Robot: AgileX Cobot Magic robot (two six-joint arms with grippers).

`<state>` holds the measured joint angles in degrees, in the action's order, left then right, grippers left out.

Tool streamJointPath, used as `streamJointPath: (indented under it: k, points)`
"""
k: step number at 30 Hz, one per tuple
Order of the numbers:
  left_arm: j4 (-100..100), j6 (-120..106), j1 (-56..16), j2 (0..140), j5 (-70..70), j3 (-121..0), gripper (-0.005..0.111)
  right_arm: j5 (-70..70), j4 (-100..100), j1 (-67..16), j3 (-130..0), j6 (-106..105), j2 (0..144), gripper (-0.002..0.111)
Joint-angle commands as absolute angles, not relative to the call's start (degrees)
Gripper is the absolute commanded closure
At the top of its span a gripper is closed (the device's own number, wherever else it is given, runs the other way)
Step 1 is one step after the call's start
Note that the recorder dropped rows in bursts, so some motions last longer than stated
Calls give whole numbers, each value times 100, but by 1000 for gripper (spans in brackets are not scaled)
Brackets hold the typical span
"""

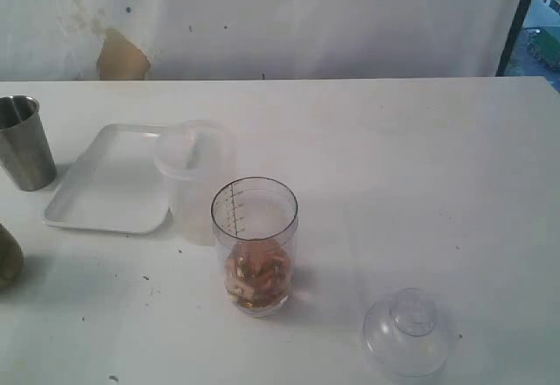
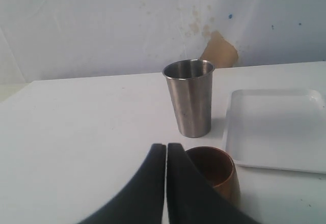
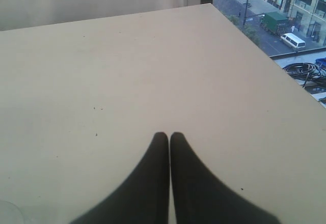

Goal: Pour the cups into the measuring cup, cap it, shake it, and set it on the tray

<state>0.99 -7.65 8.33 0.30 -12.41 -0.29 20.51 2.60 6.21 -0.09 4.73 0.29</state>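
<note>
The uncapped measuring cup (image 1: pixel 254 245) stands mid-worktop (image 1: pixel 420 166) with brown pieces heaped in its bottom, a frosted tub (image 1: pixel 192 179) just behind it beside the white tray (image 1: pixel 109 184). The clear domed cap (image 1: pixel 409 332) lies apart at front right. The steel tumbler (image 1: pixel 24 143) and brown cup (image 2: pixel 216 170) stand at far left. The left fingers (image 2: pixel 153 170), pressed together and empty, are held well above the table, short of the brown cup. The right fingers (image 3: pixel 158 168), likewise closed on nothing, hang over the worktop.

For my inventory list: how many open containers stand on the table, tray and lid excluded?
4. Steel tumbler far left; brown cup at the left edge, partly cut off; frosted tub at the tray's right edge; measuring cup in front of the tub. None seems hidden.
</note>
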Motion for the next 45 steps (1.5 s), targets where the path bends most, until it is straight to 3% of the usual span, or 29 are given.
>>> streamJointPath:
  k: [1, 8, 18, 26, 32, 37, 40, 45]
  points:
    - [147, -763, 793, 0, -1174, 0, 106, 2011, 482, 625, 0, 403, 0, 107]
    - [147, -763, 793, 0, -1174, 0, 106, 1775, 504, 625, 0, 0, 0, 107]
    - [147, -774, 793, 0, -1174, 0, 106, -1124, 445, 625, 0, 0, 0, 107]
    - [147, -774, 793, 0, -1174, 0, 106, -2494, 445, 625, 0, 2097, 0, 107]
    - [147, -774, 793, 0, -1174, 0, 106, -2863, 445, 625, -116, 2162, 0, 107]
    - [147, -774, 793, 0, -1174, 0, 106, -2141, 445, 625, -782, 1960, 80, 106]
    - [147, -774, 793, 0, -1174, 0, 106, -1814, 476, 625, -1363, 1901, 609, 99]
    - [147, -774, 793, 0, -1174, 0, 106, -896, 489, 625, -2570, 1618, 1935, 71]
